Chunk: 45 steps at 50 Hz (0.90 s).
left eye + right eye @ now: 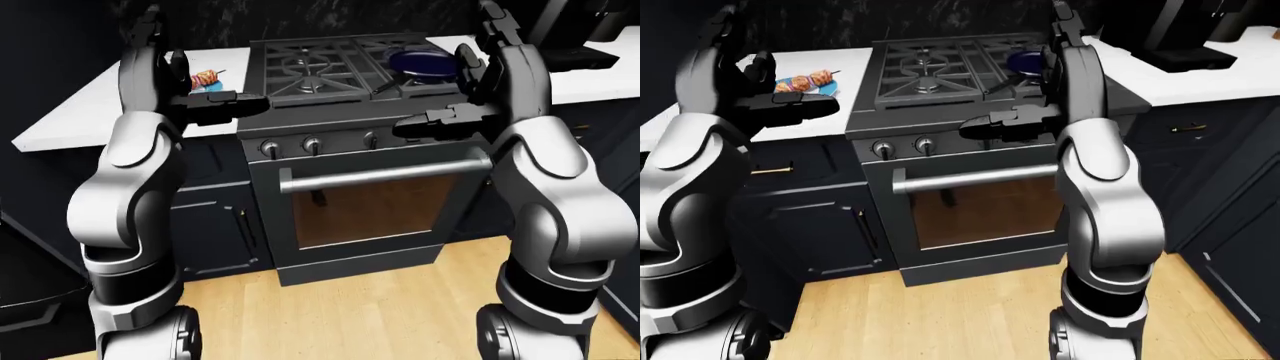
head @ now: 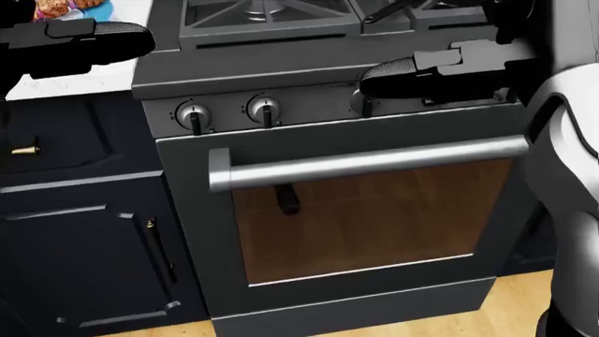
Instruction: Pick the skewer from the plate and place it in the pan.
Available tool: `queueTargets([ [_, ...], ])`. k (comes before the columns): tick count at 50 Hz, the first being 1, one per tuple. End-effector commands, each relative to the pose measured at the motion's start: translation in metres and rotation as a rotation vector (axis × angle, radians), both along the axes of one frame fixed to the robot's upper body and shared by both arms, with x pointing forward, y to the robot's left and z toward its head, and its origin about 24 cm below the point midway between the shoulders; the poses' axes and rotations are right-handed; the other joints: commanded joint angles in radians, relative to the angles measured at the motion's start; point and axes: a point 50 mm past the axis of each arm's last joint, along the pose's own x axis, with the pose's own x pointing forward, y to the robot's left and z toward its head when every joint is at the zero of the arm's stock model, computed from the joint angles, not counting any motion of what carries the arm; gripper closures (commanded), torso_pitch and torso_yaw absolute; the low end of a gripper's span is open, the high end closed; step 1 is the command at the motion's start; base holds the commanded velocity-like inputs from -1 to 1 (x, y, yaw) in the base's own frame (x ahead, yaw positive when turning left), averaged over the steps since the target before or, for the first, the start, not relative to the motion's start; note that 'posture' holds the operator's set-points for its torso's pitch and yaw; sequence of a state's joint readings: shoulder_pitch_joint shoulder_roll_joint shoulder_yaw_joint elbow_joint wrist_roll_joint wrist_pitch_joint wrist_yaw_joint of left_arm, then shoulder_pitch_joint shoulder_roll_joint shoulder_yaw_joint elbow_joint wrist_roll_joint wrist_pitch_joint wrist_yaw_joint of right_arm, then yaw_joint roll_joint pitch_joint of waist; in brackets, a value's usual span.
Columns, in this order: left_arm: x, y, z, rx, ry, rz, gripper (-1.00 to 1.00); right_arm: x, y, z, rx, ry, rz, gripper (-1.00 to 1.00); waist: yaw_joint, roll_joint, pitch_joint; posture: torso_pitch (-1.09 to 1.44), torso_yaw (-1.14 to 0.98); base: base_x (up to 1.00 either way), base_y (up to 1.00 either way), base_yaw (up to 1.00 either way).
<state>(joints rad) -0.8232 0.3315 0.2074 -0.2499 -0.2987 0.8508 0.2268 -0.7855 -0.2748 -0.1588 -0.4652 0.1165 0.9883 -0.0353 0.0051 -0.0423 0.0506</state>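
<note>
A: So where's the skewer (image 1: 808, 79) sitting right now?

B: It's lying on the plate (image 1: 826, 89), on the white counter (image 1: 855, 64) just left of the stove (image 1: 940, 75) in the right-eye view. Nothing's touching it.

A: And the pan (image 1: 425, 64)?

B: The blue one is sitting on the stove's right-hand burner, handle pointing down-left across the grate. The right arm is partly blocking it in the right-eye view, so the left-eye view is the better look.

A: Hands doing anything?

B: Not really. The left hand (image 1: 790, 109) is hovering at the stove's left edge, below the plate, fingers stretched out flat and empty. The right hand (image 1: 440, 124) is floating over the stove's knob panel (image 2: 265, 109), also spread flat, gripping nothing.

A: Anything else around?

B: The oven door (image 2: 365, 210) with its steel handle (image 2: 365, 160) is filling the head view under the knobs, with dark cabinets (image 2: 84, 232) to the stove's left and wood floor (image 1: 350, 307) below.
</note>
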Motion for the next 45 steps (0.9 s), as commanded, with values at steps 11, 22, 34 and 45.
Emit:
queueTargets([
  [11, -0.0041, 0.0018, 0.0129, 0.006, -0.060, 0.005, -1.00, -0.0037, 0.0026, 0.0102, -0.005, -0.061, 0.008, -1.00, -0.020, 0.093, -0.030, 0.00, 0.00, 0.26, 0.09, 0.21],
  [22, -0.0053, 0.0015, 0.0148, 0.006, -0.062, 0.006, -1.00, -0.0045, 0.0027, 0.0108, -0.003, -0.065, 0.008, -1.00, 0.027, 0.009, -0.016, 0.00, 0.00, 0.22, 0.00, 0.76],
  [34, -0.0053, 0.0013, 0.0138, 0.008, -0.061, 0.003, -1.00, -0.0050, 0.0021, 0.0117, -0.003, -0.067, -0.001, -1.00, -0.009, 0.011, -0.027, 0.00, 0.00, 0.19, 0.34, 0.07],
  [45, -0.0049, 0.0013, 0.0136, 0.008, -0.058, 0.003, -1.00, -0.0034, 0.0018, 0.0098, -0.005, -0.061, -0.004, -1.00, -0.007, 0.092, -0.032, 0.00, 0.00, 0.19, 0.32, 0.00],
])
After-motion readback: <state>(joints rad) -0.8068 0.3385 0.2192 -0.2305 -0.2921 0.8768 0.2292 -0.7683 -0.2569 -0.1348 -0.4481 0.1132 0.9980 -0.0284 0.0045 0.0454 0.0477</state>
